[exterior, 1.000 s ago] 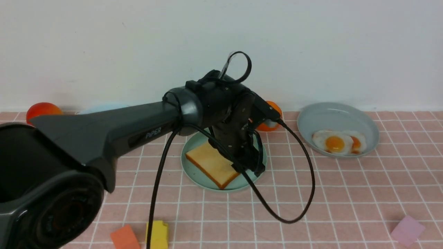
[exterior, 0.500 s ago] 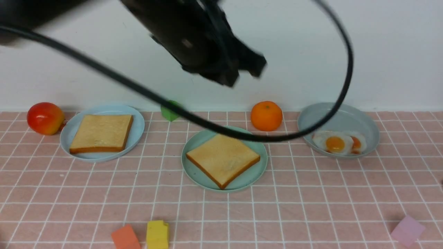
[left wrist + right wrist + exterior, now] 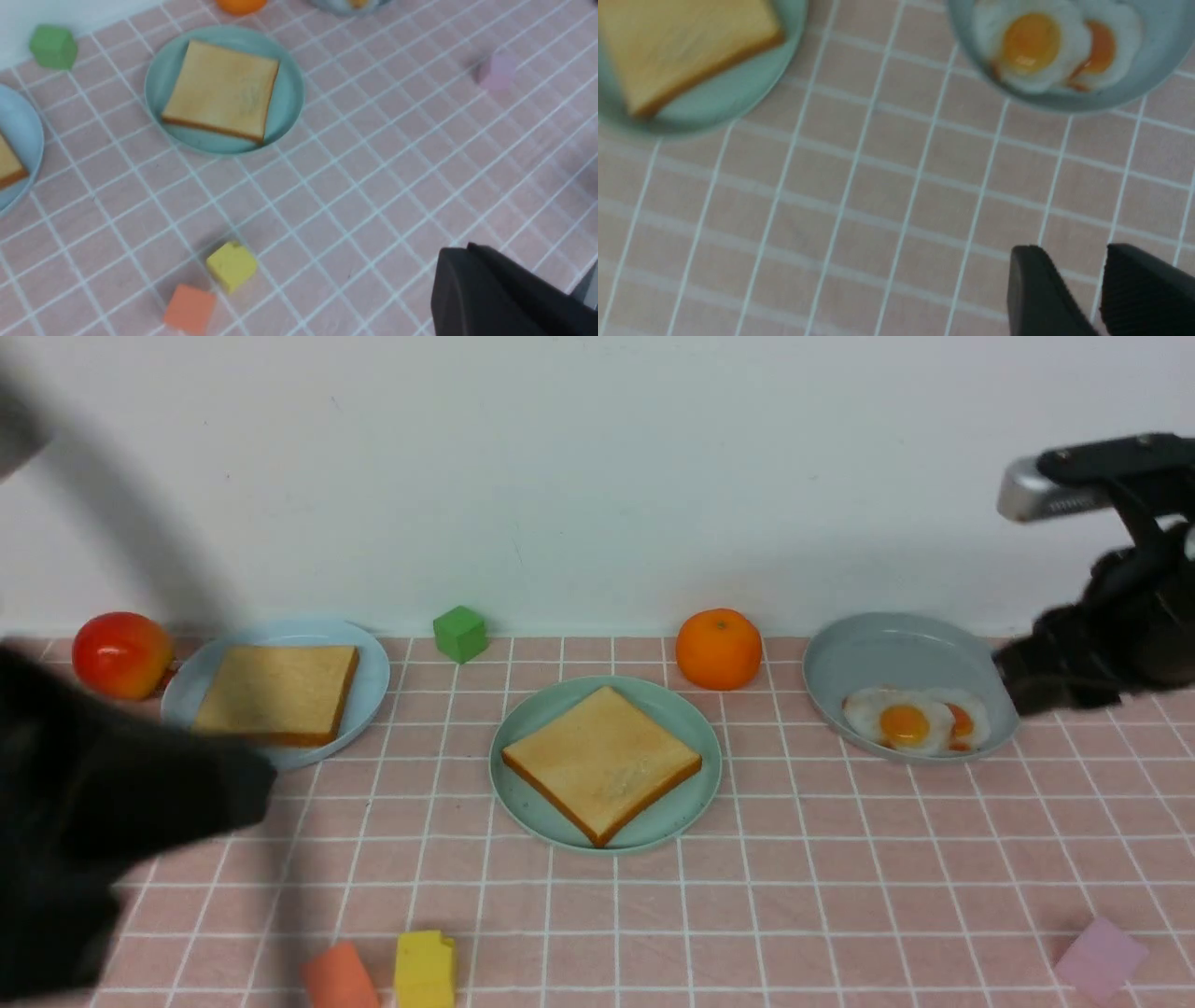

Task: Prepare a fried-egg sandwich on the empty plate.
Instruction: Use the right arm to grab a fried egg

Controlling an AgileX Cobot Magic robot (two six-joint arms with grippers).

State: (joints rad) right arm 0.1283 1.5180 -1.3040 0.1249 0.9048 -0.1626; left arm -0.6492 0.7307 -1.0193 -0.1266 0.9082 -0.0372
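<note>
Fried egg [image 3: 894, 721] in grey dish [image 3: 887, 644], far right worktop edge, overlaps darker-yolk egg [image 3: 969, 721]; toast [image 3: 602, 761] on mint-green plate [image 3: 523, 728], middle. Right claw [image 3: 1083, 261] narrow gap, empty; left claw [image 3: 467, 270] closed. Risk: pinching both eggs together.

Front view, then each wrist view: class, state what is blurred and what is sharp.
Front view: the left arm is a dark motion smear, the toast on the mint plate crisp. Left wrist view: mildly soft throughout. Right wrist view: toast and fried eggs blurred.
</note>
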